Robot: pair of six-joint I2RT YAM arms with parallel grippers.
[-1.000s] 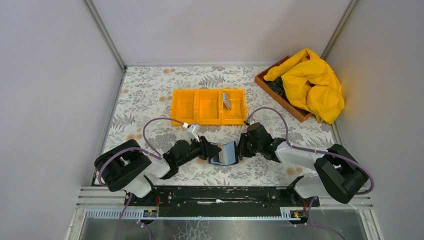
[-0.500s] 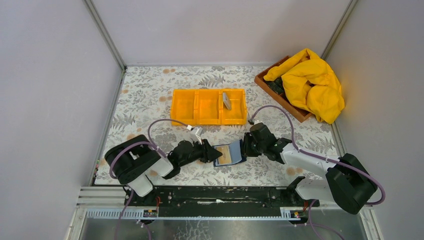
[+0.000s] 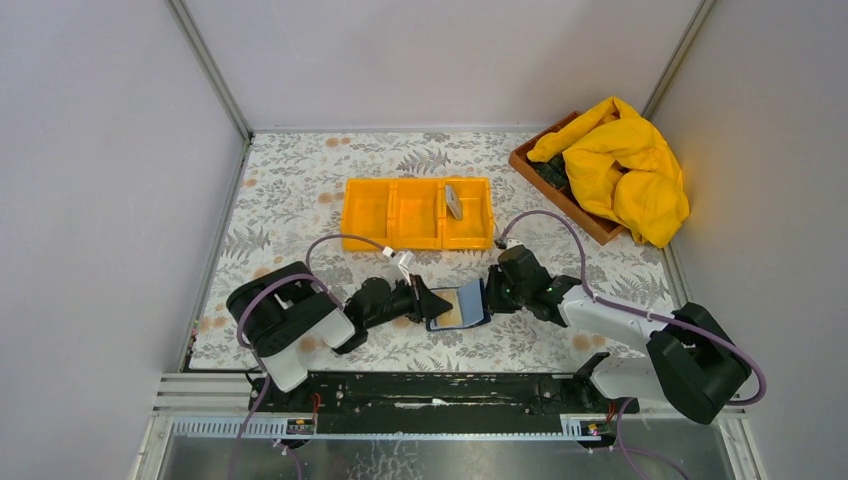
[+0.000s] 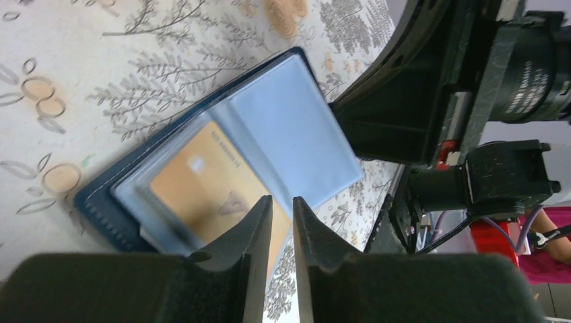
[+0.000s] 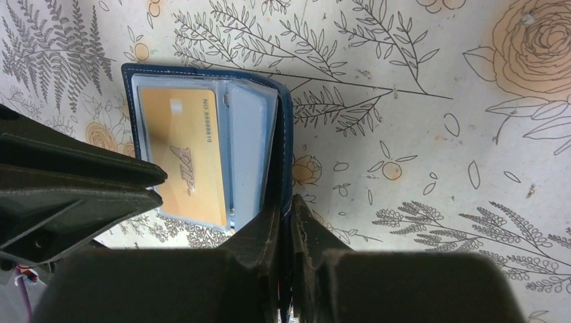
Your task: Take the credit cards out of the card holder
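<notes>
An open dark blue card holder (image 3: 458,308) lies on the floral bench (image 3: 300,190) between both pincers. The right pincer (image 5: 286,202) clamps its cover edge. The left pincer (image 4: 283,200), jaws nearly together, meets the tan-orange credit card (image 5: 188,161); grip unclear.

Robot-manipulation laboratory cell. A small table under a floral cloth (image 3: 300,190) is enclosed left, right and far by plain grey panels (image 3: 100,200) set in aluminium posts (image 3: 210,70). Two arms, left (image 3: 300,320) and right (image 3: 620,320), are bolted to a metal rail (image 3: 440,390) at the near edge, trailing purple cables (image 3: 340,242). Staged props: card holder (image 3: 458,305), orange tray (image 3: 345,215), and far right a wooden box (image 3: 560,195) under yellow cloth (image 3: 625,165).
</notes>
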